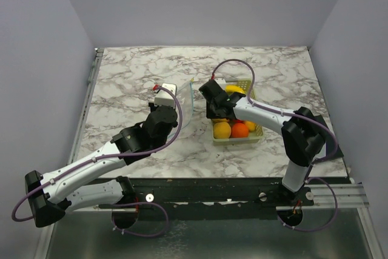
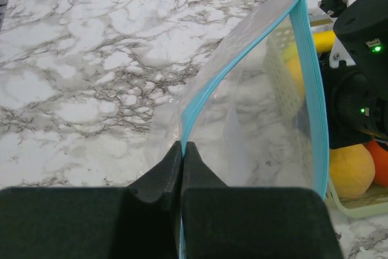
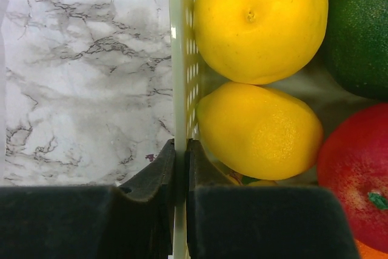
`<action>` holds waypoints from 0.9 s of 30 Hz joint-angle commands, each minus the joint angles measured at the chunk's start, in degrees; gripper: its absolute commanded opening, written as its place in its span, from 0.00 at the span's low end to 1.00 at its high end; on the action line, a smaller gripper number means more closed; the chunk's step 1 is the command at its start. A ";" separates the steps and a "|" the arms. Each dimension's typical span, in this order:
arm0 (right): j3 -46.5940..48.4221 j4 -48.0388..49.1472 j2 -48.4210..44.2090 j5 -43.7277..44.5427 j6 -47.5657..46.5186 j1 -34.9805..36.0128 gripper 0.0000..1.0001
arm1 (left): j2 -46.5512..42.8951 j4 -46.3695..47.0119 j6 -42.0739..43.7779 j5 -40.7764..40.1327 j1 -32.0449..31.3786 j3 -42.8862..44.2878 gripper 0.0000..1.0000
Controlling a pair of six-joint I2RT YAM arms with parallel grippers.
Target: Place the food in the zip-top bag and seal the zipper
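The left fingers (image 2: 182, 150) clench the zipper (image 2: 203, 98) of the zip-top bag (image 2: 260, 125), which stands open on the bench (image 2: 91, 59). At its 3 o'clock, the right fingers (image 3: 180, 150) pinch the basket (image 3: 177, 59) wall. A lemon (image 3: 260, 131), apple (image 3: 357, 174) and green piece (image 3: 361, 28) lie inside.

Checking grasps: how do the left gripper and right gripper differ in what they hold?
The left gripper pinches the zip-top bag at its blue zipper; the right gripper pinches the basket wall. The left gripper is over bare table; the right gripper is beside a lemon. Both are shut.
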 commanded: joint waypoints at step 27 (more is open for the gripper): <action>-8.77 -1.01 -9.64 6.56 -5.86 -6.05 0.21 | 1.84 1.06 -1.31 3.40 0.61 -0.54 0.00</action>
